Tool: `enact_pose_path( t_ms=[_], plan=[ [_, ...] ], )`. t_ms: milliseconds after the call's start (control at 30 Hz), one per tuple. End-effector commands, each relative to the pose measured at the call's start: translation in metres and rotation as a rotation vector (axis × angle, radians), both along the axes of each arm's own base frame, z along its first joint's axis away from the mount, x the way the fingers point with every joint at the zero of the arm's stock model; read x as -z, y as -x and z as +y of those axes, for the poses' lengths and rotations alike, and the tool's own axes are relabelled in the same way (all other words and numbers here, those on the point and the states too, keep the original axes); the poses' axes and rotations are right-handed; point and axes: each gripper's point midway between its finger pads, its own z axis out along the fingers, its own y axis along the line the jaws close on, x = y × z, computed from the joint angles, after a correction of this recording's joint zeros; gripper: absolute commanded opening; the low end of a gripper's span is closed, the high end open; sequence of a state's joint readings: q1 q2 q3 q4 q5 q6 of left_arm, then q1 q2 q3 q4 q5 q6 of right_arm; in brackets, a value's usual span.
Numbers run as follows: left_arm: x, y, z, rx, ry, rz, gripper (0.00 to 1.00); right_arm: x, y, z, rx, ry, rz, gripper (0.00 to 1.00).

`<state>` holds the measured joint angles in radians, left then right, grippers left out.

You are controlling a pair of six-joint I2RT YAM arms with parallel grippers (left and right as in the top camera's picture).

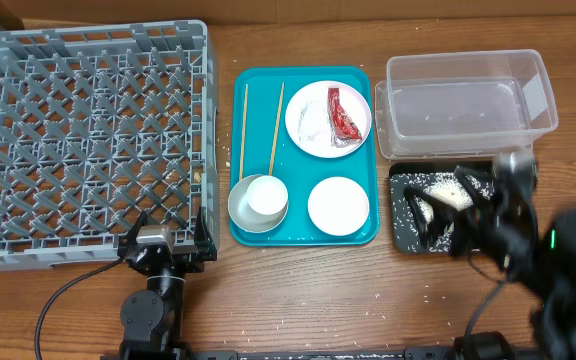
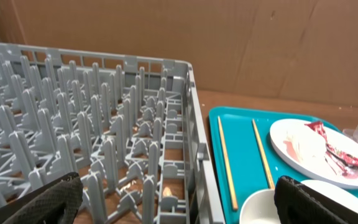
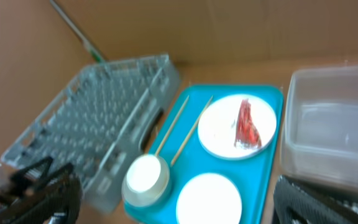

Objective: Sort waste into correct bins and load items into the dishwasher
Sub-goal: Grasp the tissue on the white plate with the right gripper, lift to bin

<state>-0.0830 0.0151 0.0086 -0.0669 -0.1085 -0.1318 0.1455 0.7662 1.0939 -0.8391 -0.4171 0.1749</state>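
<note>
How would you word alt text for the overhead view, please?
A teal tray holds a pale round plate bearing a red-silver crumpled wrapper, two wooden chopsticks, a metal bowl containing a small white cup, and a small white dish. A grey lattice dish rack sits left; a clear plastic tub and black tray sit right.

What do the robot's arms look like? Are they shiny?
Mostly black, not shiny. The left arm has chunky rounded black joints, a silver-grey block by the left gripper and a thin black cable looping away. The right arm is black too, blurred here, with a tiny green light. The fingers look black and finely textured.
</note>
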Motion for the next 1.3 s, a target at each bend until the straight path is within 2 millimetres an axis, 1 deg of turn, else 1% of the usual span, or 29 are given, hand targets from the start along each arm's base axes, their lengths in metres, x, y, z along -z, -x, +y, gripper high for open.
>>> enact_pose_path(
  t_ms=[0,67,100,133,200,233,267,300,367,433,467,533,600,667,700,800,900,967,1000,1100,1200,1267],
  plan=[
    [-0.001,0.0,0.001,-0.002,0.015,-0.007,1.0,-0.022,-0.029,0.009,-0.04,0.024,0.143,1.0],
    [-0.001,0.0,0.001,-0.002,0.015,-0.007,1.0,-0.027,-0.047,0.014,-0.046,0.014,0.233,1.0],
    [0.0,0.0,0.001,-0.002,0.015,-0.007,1.0,-0.028,-0.057,0.021,-0.061,-0.012,0.288,0.99],
    [0.0,0.0,0.001,-0.002,0.015,-0.007,1.0,-0.029,-0.062,0.026,-0.079,-0.034,0.314,1.0],
    [-0.001,0.0,0.001,-0.002,0.015,-0.007,1.0,-0.032,-0.08,0.045,-0.177,-0.099,0.324,1.0],
    [0.0,0.0,0.001,-0.002,0.015,-0.007,1.0,-0.029,-0.09,0.054,-0.216,-0.114,0.326,1.0],
    [-0.001,0.0,0.001,-0.002,0.015,-0.007,1.0,-0.015,-0.107,0.063,-0.223,-0.099,0.339,1.0],
    [-0.001,0.0,0.001,-0.002,0.015,-0.007,1.0,0.003,-0.125,0.065,-0.185,-0.05,0.352,1.0],
    [-0.001,0.0,0.001,-0.002,0.015,-0.007,1.0,0.027,-0.144,0.067,-0.127,0.025,0.369,1.0],
    [0.0,0.0,0.001,-0.002,0.015,-0.007,1.0,0.06,-0.165,0.074,-0.078,0.128,0.388,1.0],
    [-0.001,0.0,0.001,-0.002,0.015,-0.007,1.0,0.075,-0.171,0.083,-0.086,0.158,0.399,1.0],
    [-0.001,0.0,0.001,-0.002,0.015,-0.007,1.0,0.1,-0.181,0.102,-0.128,0.2,0.406,0.94],
    [-0.001,0.0,0.001,-0.002,0.015,-0.007,1.0,0.123,-0.191,0.117,-0.134,0.231,0.412,0.89],
    [-0.001,0.0,0.001,-0.002,0.015,-0.007,1.0,0.144,-0.204,0.123,-0.105,0.282,0.406,0.83],
    [-0.001,0.0,0.001,-0.002,0.015,-0.007,1.0,0.156,-0.21,0.126,-0.09,0.305,0.407,0.82],
    [-0.001,0.0,0.001,-0.002,0.015,-0.007,1.0,0.193,-0.22,0.141,-0.1,0.329,0.431,0.82],
    [-0.001,0.0,0.001,-0.002,0.015,-0.007,1.0,0.23,-0.234,0.142,-0.069,0.372,0.445,0.76],
    [0.0,0.0,0.001,-0.002,0.015,-0.007,1.0,0.251,-0.24,0.144,-0.065,0.377,0.457,0.7],
    [0.0,0.0,0.001,-0.002,0.015,-0.007,1.0,0.256,-0.242,0.145,-0.065,0.378,0.458,0.67],
    [-0.001,0.0,0.001,-0.002,0.015,-0.007,1.0,0.271,-0.245,0.146,-0.053,0.37,0.478,0.66],
    [-0.001,0.0,0.001,-0.002,0.015,-0.007,1.0,0.28,-0.241,0.145,-0.029,0.358,0.521,0.65],
    [-0.001,0.0,0.001,-0.002,0.015,-0.007,1.0,0.287,-0.238,0.143,-0.028,0.365,0.537,0.61]
  ],
)
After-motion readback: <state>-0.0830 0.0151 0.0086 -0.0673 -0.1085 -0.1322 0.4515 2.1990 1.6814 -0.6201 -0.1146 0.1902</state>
